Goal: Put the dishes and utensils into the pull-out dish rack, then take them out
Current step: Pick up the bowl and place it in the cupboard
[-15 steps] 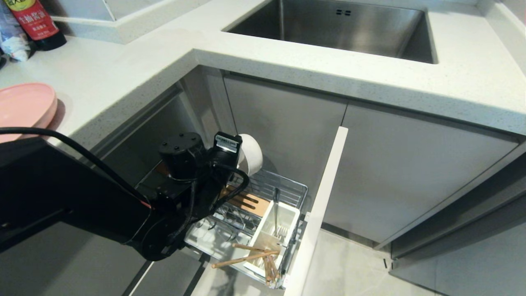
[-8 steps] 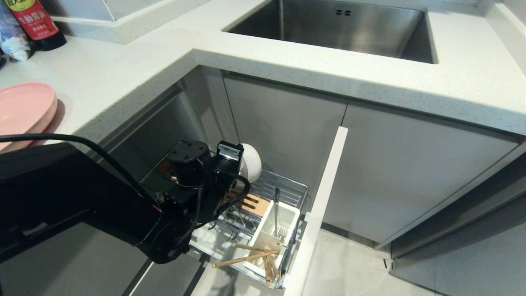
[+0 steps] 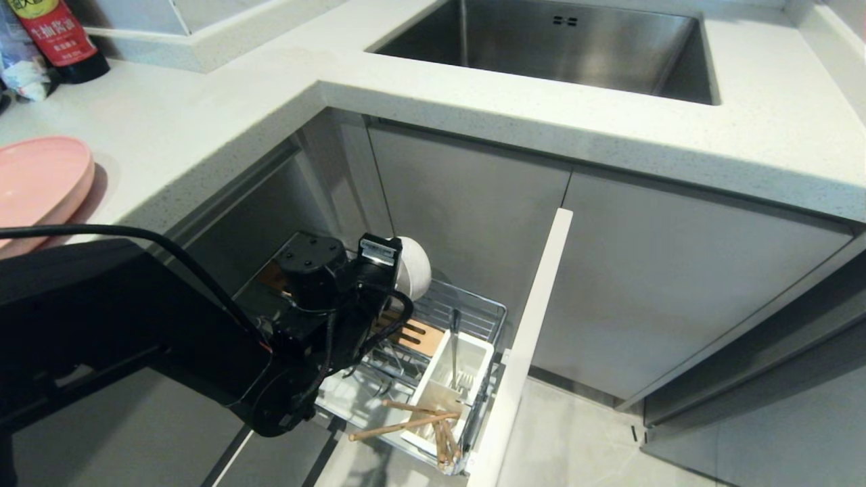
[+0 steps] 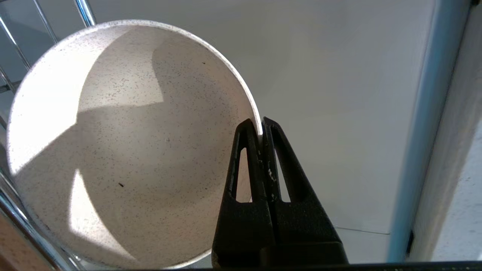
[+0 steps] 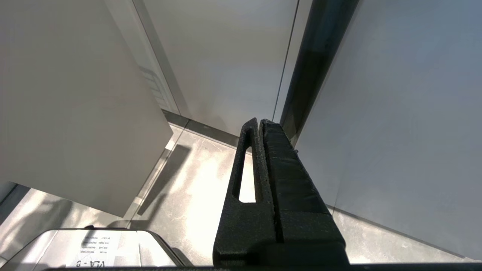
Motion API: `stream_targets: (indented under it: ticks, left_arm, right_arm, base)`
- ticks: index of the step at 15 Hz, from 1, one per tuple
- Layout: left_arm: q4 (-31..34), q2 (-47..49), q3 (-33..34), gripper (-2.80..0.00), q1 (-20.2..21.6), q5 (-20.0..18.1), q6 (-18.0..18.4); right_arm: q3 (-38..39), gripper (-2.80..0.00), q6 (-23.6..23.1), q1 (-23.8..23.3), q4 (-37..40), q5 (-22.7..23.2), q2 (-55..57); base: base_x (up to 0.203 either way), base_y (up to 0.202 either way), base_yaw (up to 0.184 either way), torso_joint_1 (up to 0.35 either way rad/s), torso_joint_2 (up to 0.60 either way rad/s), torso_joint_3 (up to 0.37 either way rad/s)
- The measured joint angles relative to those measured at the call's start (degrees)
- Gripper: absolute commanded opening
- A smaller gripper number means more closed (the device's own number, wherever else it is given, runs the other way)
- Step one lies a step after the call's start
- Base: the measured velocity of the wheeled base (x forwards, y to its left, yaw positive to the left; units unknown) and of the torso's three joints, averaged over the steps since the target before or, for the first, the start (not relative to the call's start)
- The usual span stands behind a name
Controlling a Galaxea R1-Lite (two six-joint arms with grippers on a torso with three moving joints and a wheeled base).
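Observation:
My left gripper (image 4: pixel 260 126) is shut on the rim of the cream speckled bowl (image 4: pixel 124 146), held on edge over the back of the pull-out dish rack (image 3: pixel 473 301). In the head view the bowl (image 3: pixel 416 270) shows past the left wrist, just above the chrome wire. The wooden chopsticks (image 3: pixel 406 425) lie across the white caddy (image 3: pixel 443 382) and stick out over the rack's front. The fork (image 3: pixel 454 345) stands in the caddy. The pink plate (image 3: pixel 37 182) rests on the counter at far left. My right gripper (image 5: pixel 260 122) is shut and empty, parked low over the floor.
The rack's narrow white front (image 3: pixel 524 345) stands pulled out to the right of the basket. A slotted wooden strip (image 3: pixel 413 331) lies in the rack. The steel sink (image 3: pixel 555 44) is set in the counter above. A sauce bottle (image 3: pixel 57 34) stands at the back left.
My left arm has lowered the bowl towards the back of the rack. Nothing else has moved.

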Motion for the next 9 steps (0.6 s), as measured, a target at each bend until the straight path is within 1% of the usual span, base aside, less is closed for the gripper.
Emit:
stream_targets:
  ticks: [3,9]
  left_arm:
    - [-0.4,-1.8,1.4,-2.8,-0.1,-2.7,-2.0]
    - [-3.0,-2.4,2.7,-2.8,0.1,-3.6,-2.4]
  right_arm:
    - [0.0,-2.8,0.0,0.0,0.0,0.0,0.0]
    - [0.0,-2.8,0.0,0.0,0.0,0.0,0.0]
  base:
    - [0.0,0.0,0.0,0.0,0.0,0.0]
    - [0.0,0.0,0.0,0.0,0.0,0.0]
